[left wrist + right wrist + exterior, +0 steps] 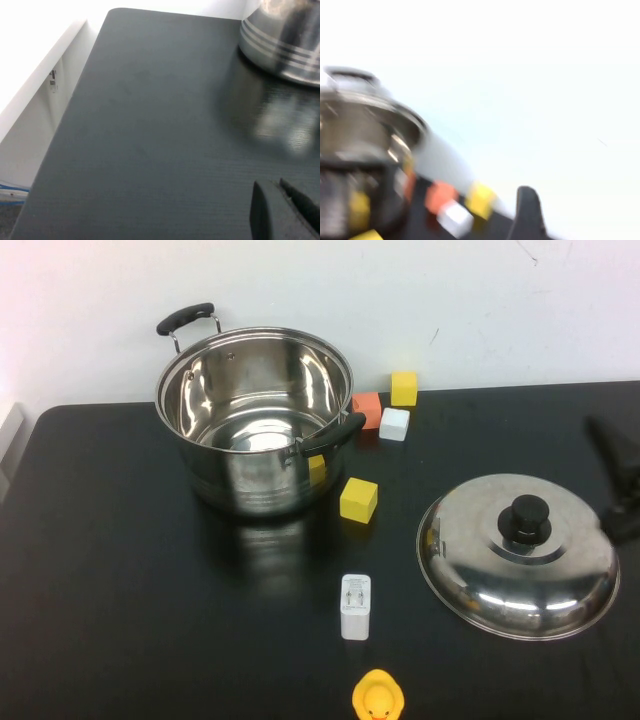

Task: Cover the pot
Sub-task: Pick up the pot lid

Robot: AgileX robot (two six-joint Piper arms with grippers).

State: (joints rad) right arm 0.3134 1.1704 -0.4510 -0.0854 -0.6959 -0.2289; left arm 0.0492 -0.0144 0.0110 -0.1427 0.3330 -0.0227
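The pot (pixel 255 420), a large shiny steel stockpot with two black side handles, stands open and empty at the back left of the black table (pixel 120 570). The domed steel lid (pixel 518 555) with a black knob (pixel 530 520) lies flat on the table at the right, apart from the pot. My right gripper (pixel 620 480) is at the table's right edge, just right of the lid and above it, holding nothing that I can see. My left gripper (pixel 271 183) is shut and empty, raised at the table's near side, in front of the pot (pixel 285 45); it is out of the high view.
Yellow (pixel 359 499), orange (pixel 367 410), white (pixel 394 424) and a second yellow (pixel 404 388) block lie between the pot and the lid. A white charger (pixel 355 606) and a yellow duck (pixel 378 697) sit at the front middle. A white wall runs behind the table.
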